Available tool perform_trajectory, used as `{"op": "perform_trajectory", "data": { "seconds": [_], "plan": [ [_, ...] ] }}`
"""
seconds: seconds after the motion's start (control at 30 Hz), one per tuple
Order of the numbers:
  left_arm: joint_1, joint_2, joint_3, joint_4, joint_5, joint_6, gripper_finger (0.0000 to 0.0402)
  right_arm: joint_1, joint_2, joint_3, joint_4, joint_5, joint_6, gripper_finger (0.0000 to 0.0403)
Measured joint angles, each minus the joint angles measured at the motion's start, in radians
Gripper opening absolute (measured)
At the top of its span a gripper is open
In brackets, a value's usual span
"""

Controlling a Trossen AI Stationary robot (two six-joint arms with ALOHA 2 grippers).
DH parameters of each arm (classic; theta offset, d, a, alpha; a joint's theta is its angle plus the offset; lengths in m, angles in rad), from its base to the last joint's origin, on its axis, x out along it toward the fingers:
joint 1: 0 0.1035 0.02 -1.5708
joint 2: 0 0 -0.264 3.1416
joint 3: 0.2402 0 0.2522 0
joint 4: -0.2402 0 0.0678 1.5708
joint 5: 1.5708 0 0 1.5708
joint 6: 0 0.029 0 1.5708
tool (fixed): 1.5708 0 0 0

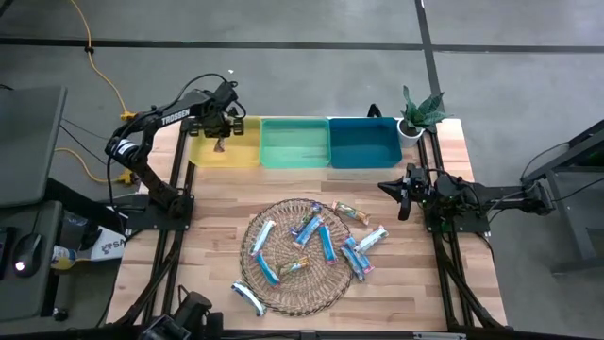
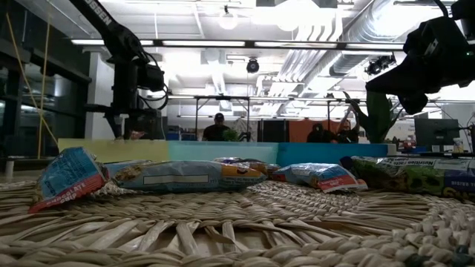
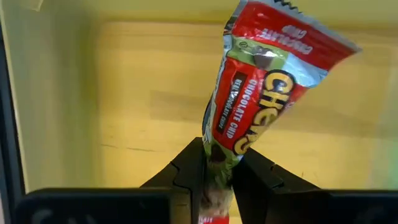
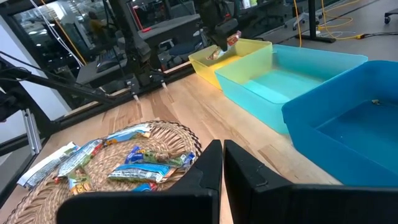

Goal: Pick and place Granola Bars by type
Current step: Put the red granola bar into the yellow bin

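left hand: bar over yellow bin | right hand: idle

Both arms are dark, basically black, chunky jointed segments on black frame bases bolted to the table edges. The left arm has white TROSSEN lettering along its upper link. Black cables trail off the right arm. Fingers are matte black, angular wedges.

Grey concrete floor, bright ceiling lights
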Motion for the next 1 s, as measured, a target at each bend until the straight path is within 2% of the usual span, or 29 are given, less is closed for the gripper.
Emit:
{"op": "perform_trajectory", "data": {
  "seconds": [0.3, 0.4, 0.53, 0.63, 0.8, 1.0],
  "plan": [
    [0.000, 0.000, -0.019, 0.009, -0.004, 0.020, 0.0204, 0.000, 0.000, 0.000, 0.000, 0.000, 0.000, 0.0000],
    [0.000, 0.000, -0.019, 0.018, -0.011, 0.035, 0.0227, 0.000, 0.000, 0.000, 0.000, 0.000, 0.000, 0.0000],
    [0.000, 0.000, -0.019, 0.038, 0.023, 0.074, 0.0238, 0.000, 0.000, 0.000, 0.000, 0.000, 0.000, 0.0000],
    [0.000, -0.002, -0.019, 0.082, 0.127, 0.181, 0.0239, 0.000, 0.000, 0.000, 0.000, 0.000, 0.000, 0.0000],
    [-0.037, -0.037, -0.020, 0.148, 0.398, 0.446, 0.0239, 0.000, 0.000, 0.000, 0.000, 0.000, 0.000, 0.0000],
    [-0.126, -0.150, -0.020, 0.149, 0.587, 0.667, 0.0239, 0.000, 0.000, 0.000, 0.000, 0.000, 0.000, 0.0000]
  ]
}}
